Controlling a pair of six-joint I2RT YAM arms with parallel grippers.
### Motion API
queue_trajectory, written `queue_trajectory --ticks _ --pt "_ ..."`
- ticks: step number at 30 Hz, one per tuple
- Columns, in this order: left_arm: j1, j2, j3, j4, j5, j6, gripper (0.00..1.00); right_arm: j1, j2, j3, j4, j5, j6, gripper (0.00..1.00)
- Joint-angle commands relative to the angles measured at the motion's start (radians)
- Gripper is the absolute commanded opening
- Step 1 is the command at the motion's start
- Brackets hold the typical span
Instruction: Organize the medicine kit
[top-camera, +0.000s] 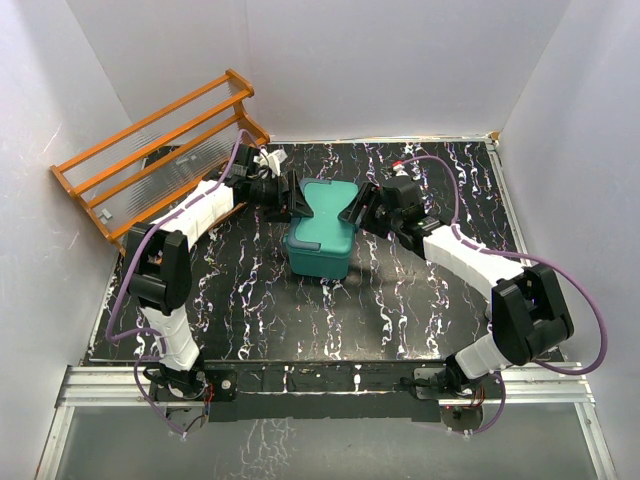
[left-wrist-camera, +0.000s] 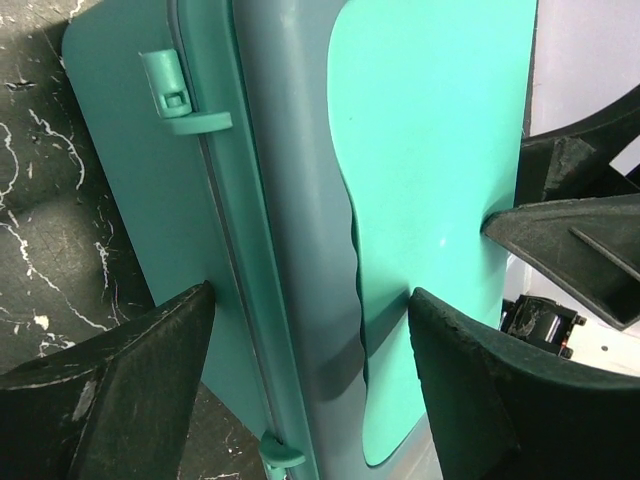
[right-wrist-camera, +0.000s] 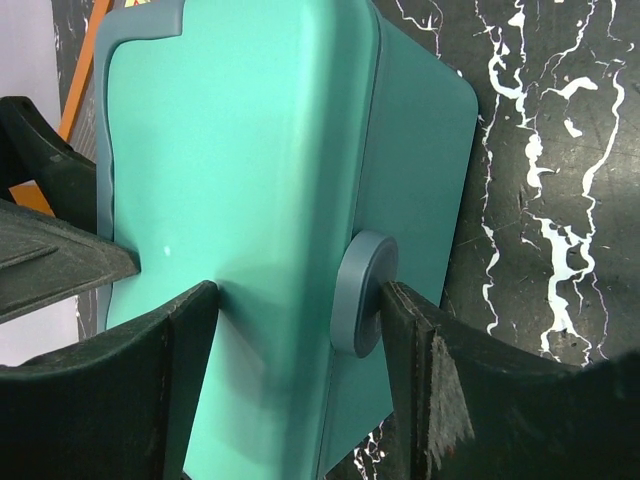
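Note:
The medicine kit (top-camera: 318, 250), a teal box with its lid down, stands in the middle of the black marbled table. My left gripper (top-camera: 292, 200) grips its left end. In the left wrist view one finger (left-wrist-camera: 150, 380) presses the side wall and the other (left-wrist-camera: 470, 380) rests on the lid (left-wrist-camera: 430, 150), so the left gripper (left-wrist-camera: 310, 300) spans the lid's edge. My right gripper (top-camera: 355, 210) holds the opposite end. In the right wrist view the right gripper (right-wrist-camera: 297, 290) has one finger on the lid (right-wrist-camera: 250, 150) and the other against a round grey-blue disc (right-wrist-camera: 360, 290) on the kit's side.
An orange wire rack (top-camera: 150, 160) leans at the back left, close behind the left arm. A small white part is fixed to the left wrist. White walls enclose the table on three sides. A clip (left-wrist-camera: 175, 95) sticks out from the kit's rim.

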Motion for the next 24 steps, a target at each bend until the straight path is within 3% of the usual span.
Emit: queue_trajectory --ticks 1,7,13,16,19,24 --pt "-0.008 -0.011 0.039 -0.101 -0.178 0.054 0.75 -0.008 -0.041 0.041 -0.005 0.034 -0.053 0.62" --pt "0.015 -0.076 0.076 -0.124 -0.245 0.058 0.79 -0.018 -0.056 0.119 -0.144 0.038 -0.162 0.70" --pt "0.029 -0.199 0.033 -0.130 -0.295 0.058 0.81 -0.022 -0.086 0.152 -0.250 0.027 -0.208 0.71" --pt "0.029 -0.303 -0.007 -0.138 -0.348 0.063 0.84 -0.030 -0.115 0.156 -0.305 0.018 -0.220 0.71" --pt "0.031 -0.437 -0.055 -0.171 -0.443 0.029 0.97 -0.034 -0.162 0.160 -0.358 0.041 -0.237 0.72" --pt "0.032 -0.678 -0.130 -0.226 -0.505 0.050 0.99 -0.037 -0.273 0.171 -0.472 0.160 -0.273 0.73"
